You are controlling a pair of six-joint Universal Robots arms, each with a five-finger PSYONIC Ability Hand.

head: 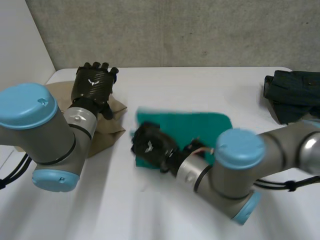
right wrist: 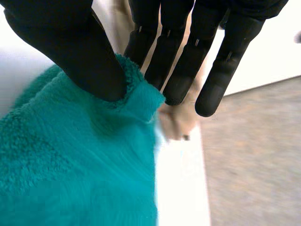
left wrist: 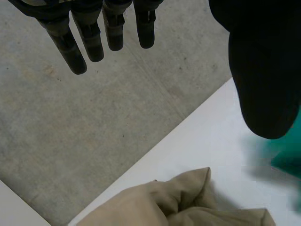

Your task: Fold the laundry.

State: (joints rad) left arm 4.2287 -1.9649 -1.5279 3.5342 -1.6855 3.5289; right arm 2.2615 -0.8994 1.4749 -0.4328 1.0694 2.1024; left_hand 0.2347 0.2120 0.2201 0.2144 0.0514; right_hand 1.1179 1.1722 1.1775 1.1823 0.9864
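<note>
A teal towel [head: 195, 127] lies in the middle of the white table [head: 200, 82]. My right hand [head: 151, 145] is at the towel's near left corner. In the right wrist view its thumb [right wrist: 80, 56] and fingers [right wrist: 181, 70] pinch that corner of the teal towel [right wrist: 70, 165]. My left hand [head: 93, 82] is raised at the far left over a tan cloth [head: 107, 125], its fingers [left wrist: 89, 37] straight and holding nothing. The tan cloth [left wrist: 183, 202] lies crumpled beneath that hand.
A dark green garment [head: 292, 95] is heaped at the table's far right. A grey wall [head: 175, 30] rises behind the table. A white surface lies past the table's left edge.
</note>
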